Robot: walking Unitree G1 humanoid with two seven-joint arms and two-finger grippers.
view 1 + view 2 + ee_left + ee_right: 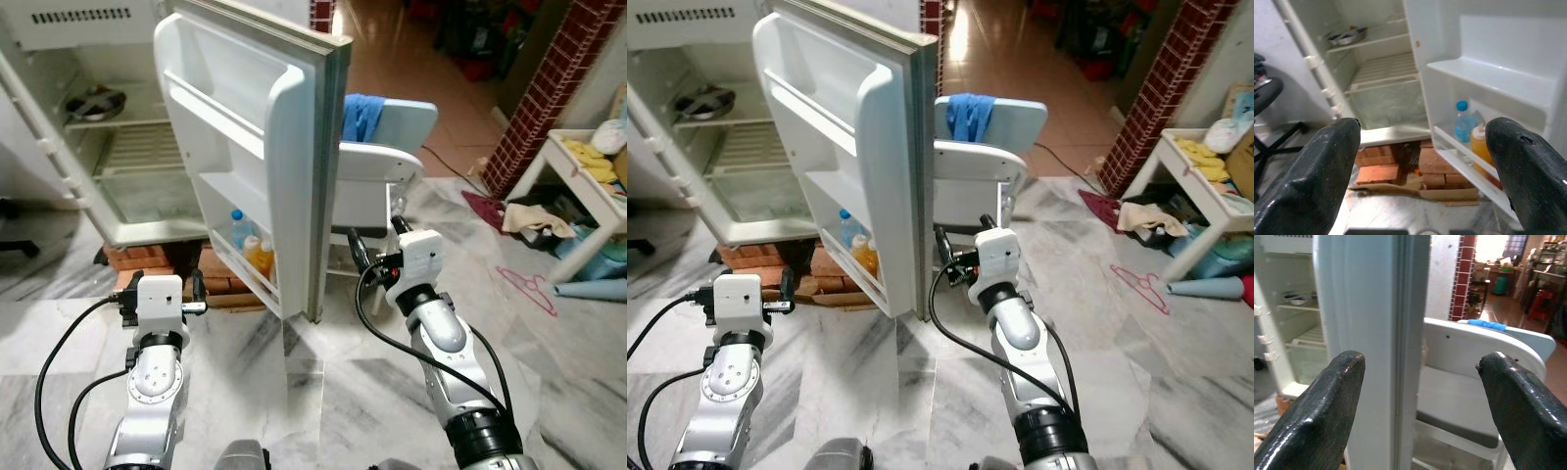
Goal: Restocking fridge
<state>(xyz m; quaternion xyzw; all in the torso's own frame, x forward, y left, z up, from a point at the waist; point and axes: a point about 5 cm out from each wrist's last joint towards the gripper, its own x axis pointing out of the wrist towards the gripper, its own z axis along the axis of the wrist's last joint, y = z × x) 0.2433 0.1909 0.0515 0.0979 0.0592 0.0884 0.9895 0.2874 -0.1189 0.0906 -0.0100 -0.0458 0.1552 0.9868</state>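
A white fridge (137,166) stands open on bricks (147,259), its door (284,147) swung out toward me. The door's lowest shelf holds a blue-capped water bottle (1463,125) and two orange drink bottles (1481,147). Inside, a dark bowl (95,101) rests on the upper wire shelf. My left gripper (167,284) hovers low in front of the fridge, open and empty, facing the door shelf and cabinet. My right gripper (377,235) is open and empty too, held just beyond the door's outer edge, which rises between its fingers (1327,406) in the right wrist view.
A white plastic chair (377,176) with a blue cloth (364,116) stands right behind the door. At the right are a white table (578,186) with clothes, a pink hanger (529,287) on the marble floor and a brick pillar (544,88). An office chair base (15,245) sits far left.
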